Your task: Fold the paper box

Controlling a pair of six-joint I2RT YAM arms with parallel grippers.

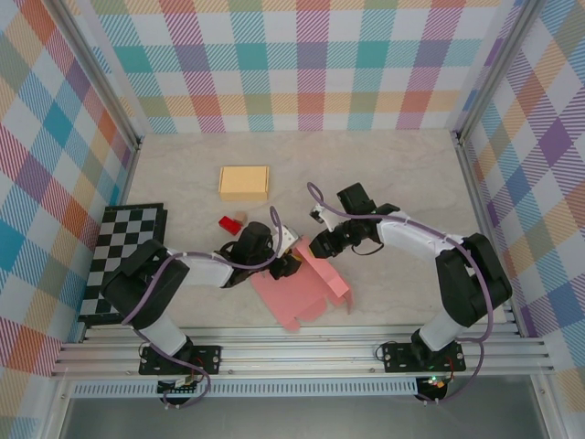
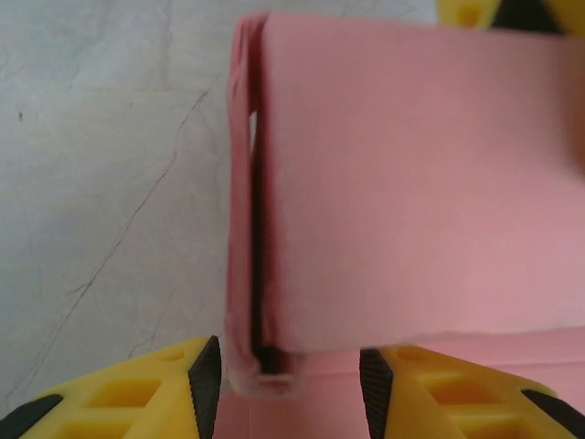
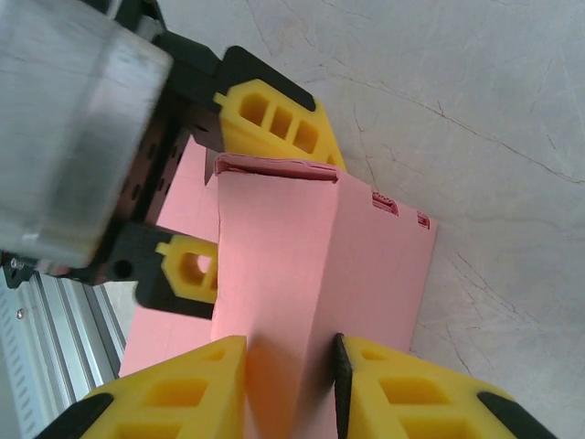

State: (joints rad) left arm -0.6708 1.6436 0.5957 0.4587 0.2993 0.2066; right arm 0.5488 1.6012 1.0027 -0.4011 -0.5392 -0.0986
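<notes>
The pink paper box (image 1: 302, 291) lies partly folded on the table between my two arms, with one wall raised. In the left wrist view that raised double wall (image 2: 411, 201) stands just ahead of my left gripper (image 2: 283, 384), whose jaws sit apart on either side of its folded corner without pressing it. My left gripper (image 1: 285, 262) is open. From the right, my right gripper (image 1: 320, 245) is shut on the raised pink wall (image 3: 274, 265), its pads (image 3: 340, 384) pinching the sheet. The left gripper's yellow fingers (image 3: 274, 119) flank the wall's far end.
A tan closed box (image 1: 244, 182) lies farther back. A red block (image 1: 228, 223) and a small tan piece (image 1: 240, 218) sit left of the grippers. A checkerboard mat (image 1: 123, 256) covers the left side. Checked walls enclose the table, and an aluminium rail (image 1: 302, 352) runs along the front.
</notes>
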